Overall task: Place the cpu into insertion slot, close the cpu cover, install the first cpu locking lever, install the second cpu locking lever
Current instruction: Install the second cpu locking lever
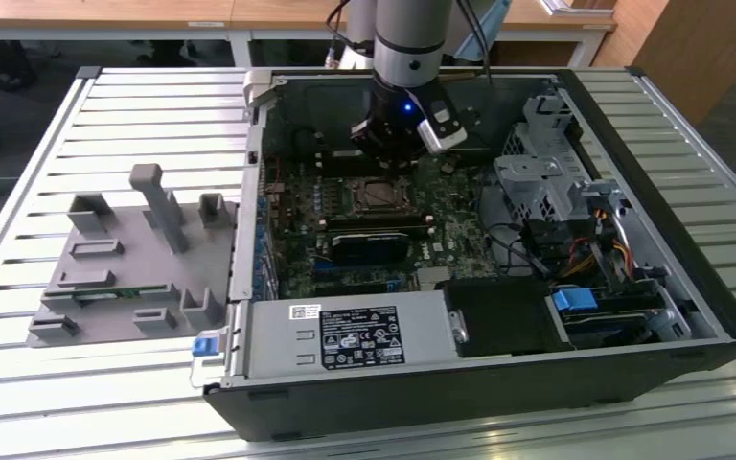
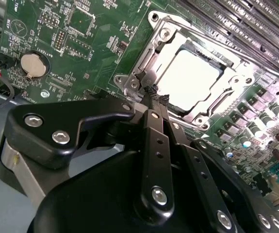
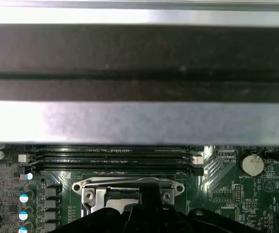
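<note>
Exterior view, arm: I reach down into the open case (image 1: 675, 316), over the green board (image 1: 342, 211).
Exterior view, gripper (image 1: 387, 153): my head hangs just behind the slot (image 1: 375, 195), toward the case's rear wall.
Exterior view, slot: it lies mid-board, just behind the black finned block (image 1: 371, 240).
Exterior view, bench: a grey fixture (image 1: 131, 259) sits outside the case, on the exterior view's left.
Second wrist view, fingers (image 2: 155, 141): pressed together, pinching nothing that I can see; the tips sit at the slot's rim, at one corner.
Second wrist view, cpu (image 2: 190, 80): its pale top lies flat in the slot.
Second wrist view, cover (image 2: 205, 58): the silvery frame lies down around the cpu, which shows through the window.
Second wrist view, board: a coin cell (image 2: 33, 65) lies well apart from the slot.
First wrist view, gripper (image 3: 146, 206): my dark tip overlaps the cover (image 3: 128, 187).
First wrist view, board: long dark slots (image 3: 115, 158) run just beyond the cover.
</note>
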You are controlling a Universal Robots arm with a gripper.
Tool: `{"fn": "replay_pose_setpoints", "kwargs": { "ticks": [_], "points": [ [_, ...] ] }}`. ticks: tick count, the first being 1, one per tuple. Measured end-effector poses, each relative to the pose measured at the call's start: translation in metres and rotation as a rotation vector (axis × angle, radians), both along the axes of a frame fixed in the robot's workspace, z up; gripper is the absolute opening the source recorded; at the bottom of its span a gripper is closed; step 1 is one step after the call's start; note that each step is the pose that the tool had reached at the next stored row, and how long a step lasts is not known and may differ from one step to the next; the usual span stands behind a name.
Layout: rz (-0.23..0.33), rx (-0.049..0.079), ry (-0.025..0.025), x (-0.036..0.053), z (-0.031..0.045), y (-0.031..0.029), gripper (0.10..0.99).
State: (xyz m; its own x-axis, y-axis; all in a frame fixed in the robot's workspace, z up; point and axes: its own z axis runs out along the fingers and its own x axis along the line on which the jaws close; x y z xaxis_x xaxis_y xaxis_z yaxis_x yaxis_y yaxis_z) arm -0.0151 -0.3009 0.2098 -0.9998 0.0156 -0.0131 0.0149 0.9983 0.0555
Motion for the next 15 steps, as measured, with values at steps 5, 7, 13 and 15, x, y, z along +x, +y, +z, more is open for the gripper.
{"fn": "replay_pose_setpoints", "kwargs": {
  "ticks": [5, 7, 13, 15],
  "points": [
    [0.0, 0.0, 0.0001, 0.0, 0.0016, -0.0005, 0.106],
    [0.0, 0.0, 0.0001, 0.0, 0.0043, -0.0005, 0.106],
    [0.0, 0.0, 0.0, 0.0, 0.017, -0.0005, 0.106],
    [0.0, 0.0, 0.0002, 0.0, 0.0206, -0.0005, 0.106]
  ]
}}
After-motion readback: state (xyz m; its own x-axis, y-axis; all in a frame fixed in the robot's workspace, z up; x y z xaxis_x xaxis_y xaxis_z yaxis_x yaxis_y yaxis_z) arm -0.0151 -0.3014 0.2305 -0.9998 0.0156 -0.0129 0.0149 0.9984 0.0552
